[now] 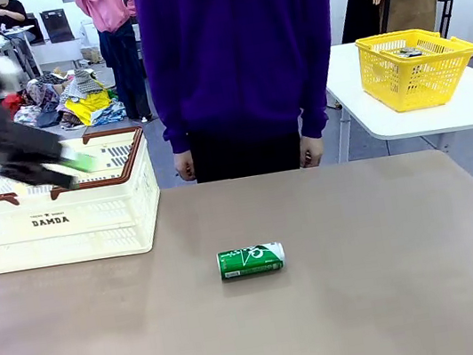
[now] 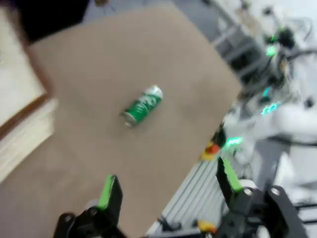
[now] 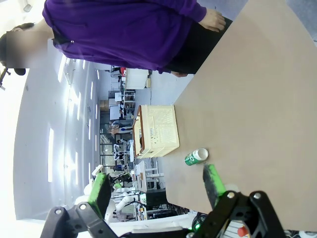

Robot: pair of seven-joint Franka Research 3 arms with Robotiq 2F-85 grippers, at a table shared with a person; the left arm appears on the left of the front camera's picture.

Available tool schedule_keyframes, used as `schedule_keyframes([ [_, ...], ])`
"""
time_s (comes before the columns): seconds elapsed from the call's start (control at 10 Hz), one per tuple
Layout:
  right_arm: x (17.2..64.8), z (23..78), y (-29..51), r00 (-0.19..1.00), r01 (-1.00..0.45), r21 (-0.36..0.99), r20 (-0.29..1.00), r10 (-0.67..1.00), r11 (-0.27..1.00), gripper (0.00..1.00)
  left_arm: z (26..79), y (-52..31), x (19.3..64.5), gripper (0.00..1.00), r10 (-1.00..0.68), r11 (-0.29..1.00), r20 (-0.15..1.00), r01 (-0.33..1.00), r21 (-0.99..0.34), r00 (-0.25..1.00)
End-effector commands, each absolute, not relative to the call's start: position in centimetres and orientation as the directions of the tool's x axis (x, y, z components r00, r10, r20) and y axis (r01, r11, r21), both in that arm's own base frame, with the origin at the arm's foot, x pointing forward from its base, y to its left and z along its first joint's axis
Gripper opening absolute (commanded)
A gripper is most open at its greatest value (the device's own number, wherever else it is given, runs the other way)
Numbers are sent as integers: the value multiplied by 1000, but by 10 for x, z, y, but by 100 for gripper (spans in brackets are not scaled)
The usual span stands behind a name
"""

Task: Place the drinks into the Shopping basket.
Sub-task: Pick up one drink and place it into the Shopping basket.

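Lying on table (image 1: 373, 300): 1 green can (image 1: 251, 261) | 1 Shopping basket (image 1: 64, 225) | left gripper (image 2: 167, 183), right gripper (image 3: 157, 186): both spread, empty

Left tool (image 2: 166, 174) black (green pads (image 2: 105, 193)); person (image 1: 238, 42) wears purple sweater, dark trousers.

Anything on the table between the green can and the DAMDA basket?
Nothing. The front view shows bare brown tabletop between the green can and the DAMDA basket; the left wrist view agrees.
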State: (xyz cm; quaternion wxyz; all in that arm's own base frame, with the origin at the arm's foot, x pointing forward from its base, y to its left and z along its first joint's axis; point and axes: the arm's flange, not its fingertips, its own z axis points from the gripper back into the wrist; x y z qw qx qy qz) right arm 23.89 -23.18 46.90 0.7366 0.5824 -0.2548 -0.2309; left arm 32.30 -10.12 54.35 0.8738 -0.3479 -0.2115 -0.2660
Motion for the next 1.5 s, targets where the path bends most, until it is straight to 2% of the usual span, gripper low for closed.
schedule_keyframes([
  [0.0, 239, 472, -233, 759, 21, 978, 118, -641, 205, 100, 528, -157, 334, 100, -500, 631, 557, 719, -291, 664],
  [0.1, 239, 472, -233, 759, 21, 978, 118, -641, 205, 100, 523, -180, 330, 100, -536, 614, 543, 740, -274, 646],
  [0.2, 239, 472, -233, 759, 21, 978, 118, -641, 205, 100, 521, -186, 330, 100, -517, 649, 515, 706, -283, 683],
  [0.3, 239, 472, -233, 759, 21, 978, 118, -641, 205, 100, 529, -191, 313, 100, -533, 586, 540, 745, -320, 651],
  [0.8, 239, 472, -233, 759, 21, 978, 118, -641, 205, 100, 529, -193, 319, 100, -538, 572, 548, 755, -320, 640],
  [0.9, 239, 472, -233, 759, 21, 978, 118, -641, 205, 100, 529, -207, 331, 100, -683, 399, 560, 882, -250, 468],
  [1.0, 239, 472, -233, 759, 21, 978, 118, -641, 205, 100, 527, -224, 339, 100, -748, 290, 591, 950, -120, 303],
  [1.1, 239, 472, -233, 759, 21, 978, 118, -641, 205, 100, 519, -245, 342, 100, -823, 128, 555, 991, -30, 123],
  [1.2, 239, 472, -233, 759, 21, 978, 118, -641, 205, 100, 511, -264, 346, 100, -868, -36, 496, 999, -1, -31],
  [1.3, 239, 472, -233, 759, 21, 978, 118, -641, 205, 100, 507, -280, 351, 100, -884, -94, 452, 993, 77, -119],
  [1.4, 239, 472, -233, 759, 21, 978, 118, -641, 205, 100, 503, -296, 355, 100, -910, -64, 392, 981, 186, -133],
])
